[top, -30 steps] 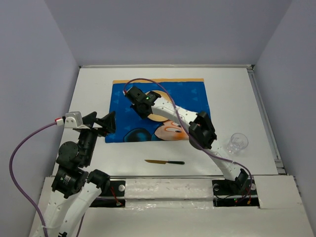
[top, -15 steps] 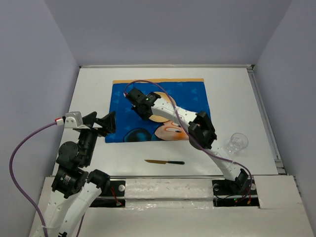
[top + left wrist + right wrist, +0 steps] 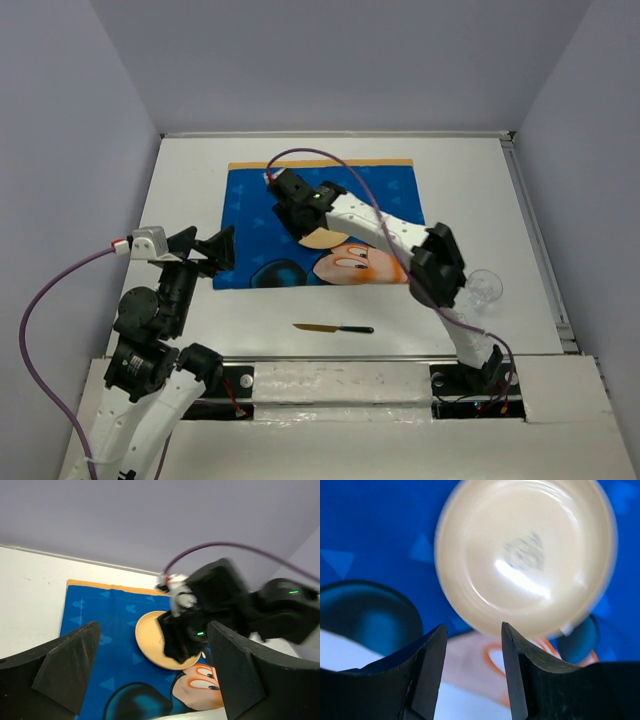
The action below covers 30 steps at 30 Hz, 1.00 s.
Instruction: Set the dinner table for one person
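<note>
**Plate let go on the placemat**

The right pincer [image 3: 472, 627] has just loosened. A second ago it was clenched down at the cream plate [image 3: 325, 238]. Now its jaws stand apart with nothing between them, and the arm has drawn off a little toward the upper right of the overhead frame. In its own wrist view the plate fills the top of the picture, beyond the fingertips rather than between them. That view is smeared with motion, so I can't swear the jaws are fully clear of the rim, but it looks like a release.

The plate lies flat near the middle of the blue Mickey Mouse placemat [image 3: 250, 200]. The placemat is spread on the white table [image 3: 190, 180], which takes up the centre of the overhead frame under everything else.

I'd judge the plate step done, or as good as done. The knife [image 3: 333, 328] lies on bare table below the placemat, toward the bottom centre of the frame and well apart from the plate. The clear glass [image 3: 482, 288] stands at the right, off the cloth and partly behind the right arm's elbow. Neither is in a setting position yet, so those two look like what remains.

The left pincer [image 3: 210, 245] hangs wide open and empty at the placemat's lower left corner, as it did a second ago
</note>
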Each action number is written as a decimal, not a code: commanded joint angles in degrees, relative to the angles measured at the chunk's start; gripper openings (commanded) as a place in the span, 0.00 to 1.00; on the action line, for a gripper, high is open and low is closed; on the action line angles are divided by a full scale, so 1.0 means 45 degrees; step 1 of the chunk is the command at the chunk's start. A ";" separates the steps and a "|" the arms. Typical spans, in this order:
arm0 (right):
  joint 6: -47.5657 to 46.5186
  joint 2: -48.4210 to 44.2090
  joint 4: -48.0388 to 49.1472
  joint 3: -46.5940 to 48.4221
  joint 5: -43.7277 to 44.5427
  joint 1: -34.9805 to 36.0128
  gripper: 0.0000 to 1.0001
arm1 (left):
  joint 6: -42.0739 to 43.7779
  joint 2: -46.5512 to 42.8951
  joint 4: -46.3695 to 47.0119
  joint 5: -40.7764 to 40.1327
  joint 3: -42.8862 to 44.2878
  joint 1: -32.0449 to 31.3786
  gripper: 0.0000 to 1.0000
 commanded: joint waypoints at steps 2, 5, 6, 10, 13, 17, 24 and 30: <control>0.2731 -0.6362 0.2290 -0.5559 0.2220 -0.1997 0.50 | 0.0033 -0.0486 0.0502 0.0246 0.0082 -0.0310 0.99; 0.4665 -1.0112 0.2624 -0.9954 0.2572 -0.4359 0.48 | 0.0052 -0.0778 0.0483 0.0207 0.0082 -0.0583 0.99; 0.4979 -1.0992 0.2643 -1.0874 0.2554 -0.4906 0.48 | 0.0052 -0.0857 0.0502 0.0187 0.0101 -0.0777 0.99; 0.5373 -1.4472 0.2663 -1.3848 0.2554 -0.7816 0.45 | 0.0091 -0.1112 0.0502 0.0109 0.0101 -0.1266 0.99; 0.5041 -1.5530 0.2605 -1.4593 0.1970 -0.9654 0.44 | 0.0072 -0.1190 0.0541 -0.0007 0.0082 -0.1579 0.99; 0.5528 -1.5105 0.1534 -1.5023 0.0641 -1.0459 0.44 | 0.0091 -0.1424 0.0502 -0.0047 0.0101 -0.1873 0.99; 0.6485 -1.5375 0.0304 -1.5668 0.1009 -1.0459 0.41 | 0.0072 -0.1678 0.0444 -0.0262 0.0121 -0.2244 0.99; 0.7364 -1.5161 -0.0891 -1.6272 0.1304 -1.0459 0.39 | 0.0091 -0.1854 0.0483 -0.0457 0.0121 -0.2498 0.99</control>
